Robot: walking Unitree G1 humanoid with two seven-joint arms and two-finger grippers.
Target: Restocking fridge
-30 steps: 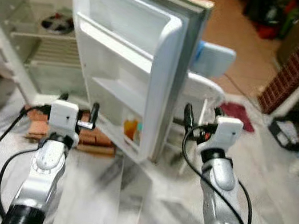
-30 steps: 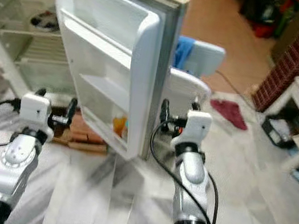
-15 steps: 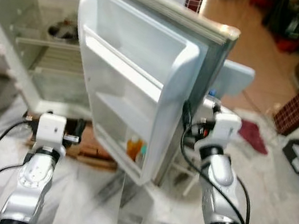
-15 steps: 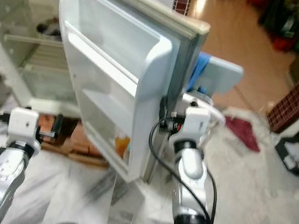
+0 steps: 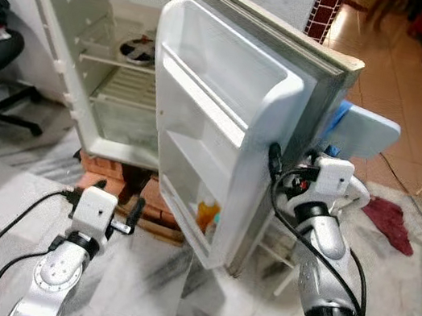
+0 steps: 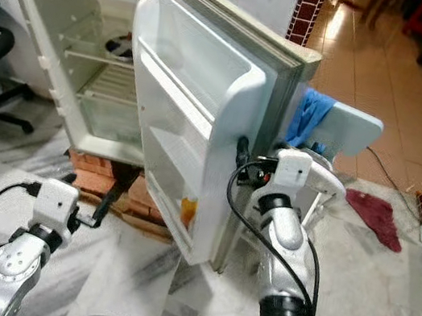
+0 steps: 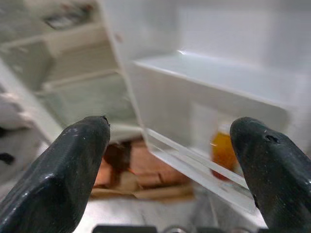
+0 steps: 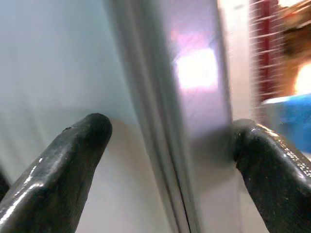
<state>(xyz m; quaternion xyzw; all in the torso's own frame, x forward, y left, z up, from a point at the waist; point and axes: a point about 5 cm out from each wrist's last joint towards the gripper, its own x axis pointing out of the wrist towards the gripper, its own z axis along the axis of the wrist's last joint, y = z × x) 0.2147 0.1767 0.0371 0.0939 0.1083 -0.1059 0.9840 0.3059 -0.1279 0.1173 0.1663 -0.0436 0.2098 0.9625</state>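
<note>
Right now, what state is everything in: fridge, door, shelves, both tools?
Fridge: open, a dish on an upper shelf.
Fridge door: swung wide open.
Lowest door shelf: holds an orange bottle.
Right tool: open, fingers straddling the door's edge.
Left tool: open, holding nothing, low before the door.

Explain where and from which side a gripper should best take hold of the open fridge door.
Probably the fridge door by its free vertical edge, approached edge-on: it is a slim rim with faces either side. The right gripper already straddles it, fingers open.
</note>
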